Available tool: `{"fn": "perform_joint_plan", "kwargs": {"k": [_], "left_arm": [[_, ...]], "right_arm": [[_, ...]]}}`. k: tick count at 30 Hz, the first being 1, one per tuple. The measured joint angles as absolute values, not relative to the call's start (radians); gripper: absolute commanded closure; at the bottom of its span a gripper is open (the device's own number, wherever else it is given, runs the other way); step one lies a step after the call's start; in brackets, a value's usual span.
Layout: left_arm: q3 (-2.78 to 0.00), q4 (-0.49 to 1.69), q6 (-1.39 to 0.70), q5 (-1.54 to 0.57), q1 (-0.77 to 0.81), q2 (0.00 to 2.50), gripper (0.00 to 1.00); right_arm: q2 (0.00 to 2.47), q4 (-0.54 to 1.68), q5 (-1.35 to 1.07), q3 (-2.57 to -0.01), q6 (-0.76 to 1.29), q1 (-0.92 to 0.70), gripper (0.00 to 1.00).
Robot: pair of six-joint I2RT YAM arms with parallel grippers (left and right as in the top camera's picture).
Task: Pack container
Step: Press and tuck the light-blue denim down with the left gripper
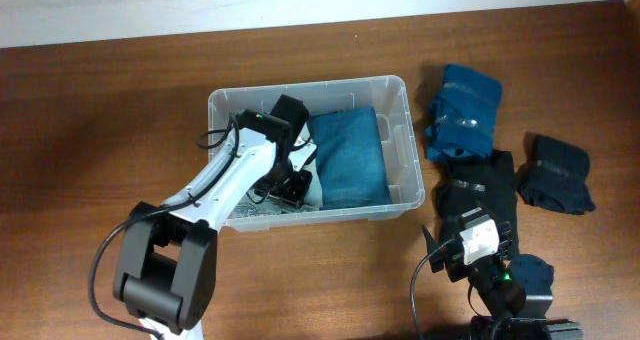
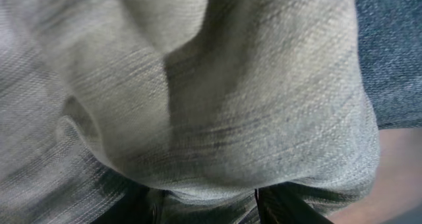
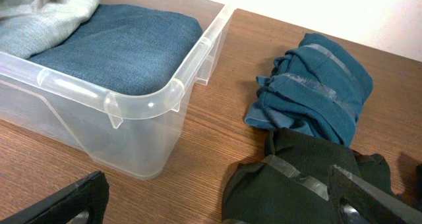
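Left jaws buried in grey cloth (image 2: 198, 85) inside container (image 1: 345, 213), grip unclear; right jaws spread, empty

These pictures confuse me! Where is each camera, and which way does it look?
Overhead: above the table, looking down at the container, clothes, left arm, right arm.
Left wrist: inside the container, against grey cloth; left gripper fingers below.
Right wrist: low over the table, facing the container's corner; right gripper fingers at bottom.
Overhead and right wrist share the folded blue cloth.
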State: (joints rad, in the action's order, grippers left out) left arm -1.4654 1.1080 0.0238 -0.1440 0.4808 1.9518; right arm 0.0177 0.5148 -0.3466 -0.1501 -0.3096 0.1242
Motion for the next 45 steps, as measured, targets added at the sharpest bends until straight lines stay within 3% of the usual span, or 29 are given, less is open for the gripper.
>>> {"fn": "perform_joint_plan", "kwargs": {"k": [4, 8, 13, 20, 31, 38, 45], "left_arm": [[-1.541, 1.211, 0.024, -0.148, 0.465, 1.961, 0.54], [-1.786, 1.334, 0.024, -0.126, 0.444, 1.973, 0.52], [-2.059, 1.282, 0.026, -0.058, 0.438, 1.963, 0.51], [-2.046, 1.147, 0.027, -0.009, 0.438, 1.99, 0.52], [-1.983, 1.046, 0.028, 0.001, 0.438, 2.281, 0.53], [-2.016, 1.105, 0.027, 0.002, 0.438, 2.281, 0.53], [-2.241, 1.31, 0.027, 0.019, 0.438, 2.269, 0.52]], "right_arm": [[0.018, 0.515, -0.347, -0.15, -0.31, 0.124, 0.01], [0.018, 0.515, -0.347, -0.15, -0.31, 0.124, 0.02], [0.018, 0.514, -0.346, -0.15, -0.31, 0.124, 0.01], [0.019, 0.514, -0.346, -0.15, -0.31, 0.124, 0.02], [0.019, 0.514, -0.346, -0.15, -0.309, 0.124, 0.02], [0.019, 0.515, -0.347, -0.15, -0.31, 0.124, 0.02], [0.019, 0.515, -0.347, -0.15, -0.31, 0.124, 0.02]]}}
